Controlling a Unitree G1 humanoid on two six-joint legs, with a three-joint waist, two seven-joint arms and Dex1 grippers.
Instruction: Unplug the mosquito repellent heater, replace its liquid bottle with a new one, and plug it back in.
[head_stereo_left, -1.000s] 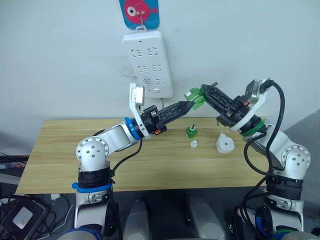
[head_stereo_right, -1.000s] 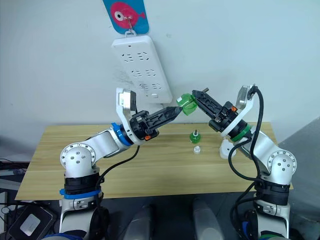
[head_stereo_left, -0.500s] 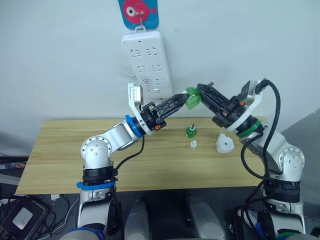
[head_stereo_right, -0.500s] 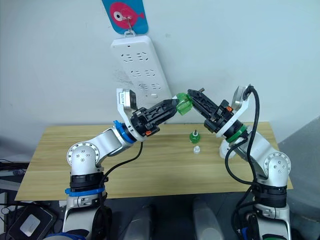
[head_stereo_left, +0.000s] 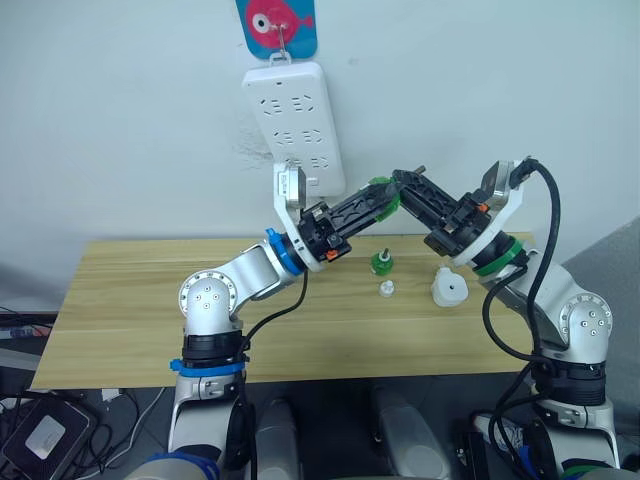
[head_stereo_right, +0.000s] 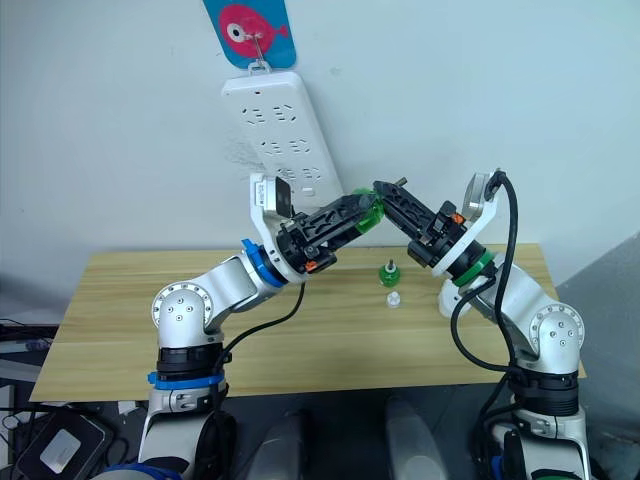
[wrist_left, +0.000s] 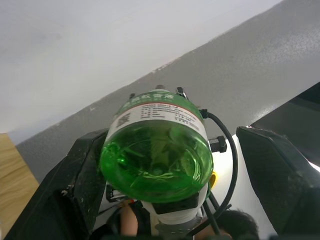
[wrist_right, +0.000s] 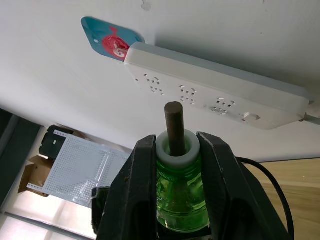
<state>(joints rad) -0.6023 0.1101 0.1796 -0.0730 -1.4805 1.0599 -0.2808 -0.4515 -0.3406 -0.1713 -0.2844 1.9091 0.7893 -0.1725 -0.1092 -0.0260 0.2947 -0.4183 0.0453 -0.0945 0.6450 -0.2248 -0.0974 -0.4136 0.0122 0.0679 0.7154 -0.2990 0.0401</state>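
Though gripped, bottle (wrist_right: 181, 180) between right jaws

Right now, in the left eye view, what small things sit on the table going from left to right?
Small green bottle → small white cap → mosquito repellent heater.

Heater (head_stereo_left: 449, 288) on table (head_stereo_left: 120, 310), right of small bottle (head_stereo_left: 381, 262); power strip (head_stereo_left: 296, 125) on wall behind.
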